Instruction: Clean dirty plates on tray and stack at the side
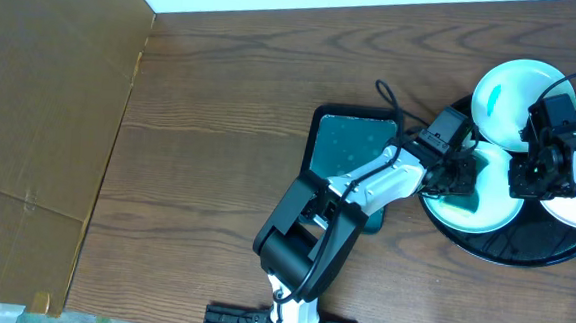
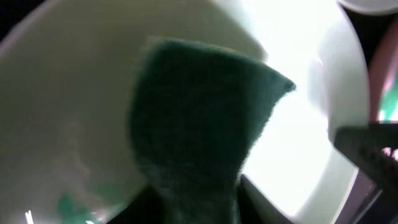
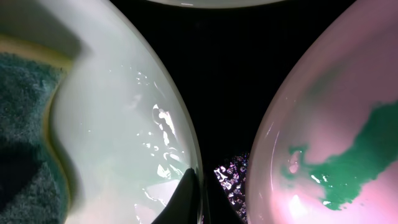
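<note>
Left gripper [image 1: 457,180]: over the near round white plate [image 1: 490,219], with the green sponge [image 2: 199,118] between its fingers. It is clamped.
Right gripper [image 1: 539,180]: together, tip at that plate's rim.
Plates: all three sit on the large round black tray [image 1: 523,254]. The right-hand white plate [image 3: 336,143] carries a turquoise smear [image 3: 360,155].
Risk: if the sponge slips free, you wipe nothing. Push too hard and the plate may skid into its neighbours.
</note>
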`<state>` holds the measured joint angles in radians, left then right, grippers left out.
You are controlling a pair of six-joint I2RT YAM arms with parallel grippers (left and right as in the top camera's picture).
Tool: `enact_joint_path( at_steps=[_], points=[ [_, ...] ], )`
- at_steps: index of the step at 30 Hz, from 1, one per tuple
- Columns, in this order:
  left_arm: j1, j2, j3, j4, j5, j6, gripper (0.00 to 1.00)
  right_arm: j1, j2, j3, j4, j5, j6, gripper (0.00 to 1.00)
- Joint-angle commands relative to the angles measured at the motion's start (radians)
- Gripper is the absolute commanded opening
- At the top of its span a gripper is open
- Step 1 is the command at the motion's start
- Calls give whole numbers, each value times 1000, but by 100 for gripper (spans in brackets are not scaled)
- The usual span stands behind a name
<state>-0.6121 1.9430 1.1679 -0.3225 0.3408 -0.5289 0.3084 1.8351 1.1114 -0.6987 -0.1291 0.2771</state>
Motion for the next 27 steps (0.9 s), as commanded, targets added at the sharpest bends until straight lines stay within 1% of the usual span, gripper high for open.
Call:
enact_joint_path(
  at_steps=[1,2,7,13,15,16,17,21,27],
  points=[
    [1,83,-39,-35,-103,66,46,8,4,5,-4,19,-5,1],
    [2,83,-38,-35,-116,66,49,8,4,5,-4,20,-5,1],
    [8,58,-37,-42,-121,74,49,8,4,5,-8,20,-5,1],
    [8,-77,-37,-43,-142,89,50,8,4,5,-11,19,-10,1],
    [7,-129,-37,-47,-177,89,54,8,4,5,-11,20,-13,2],
    [7,-148,-37,-46,-183,92,58,8,4,5,-11,20,-13,2],
    [7,-159,-37,-46,-186,92,61,8,4,5,-11,20,-13,2],
    [6,-159,-39,-48,-185,91,65,8,4,5,-8,19,-13,2],
    [-16,-144,-43,-58,-185,91,65,8,4,5,-5,20,-14,3]
  ],
)
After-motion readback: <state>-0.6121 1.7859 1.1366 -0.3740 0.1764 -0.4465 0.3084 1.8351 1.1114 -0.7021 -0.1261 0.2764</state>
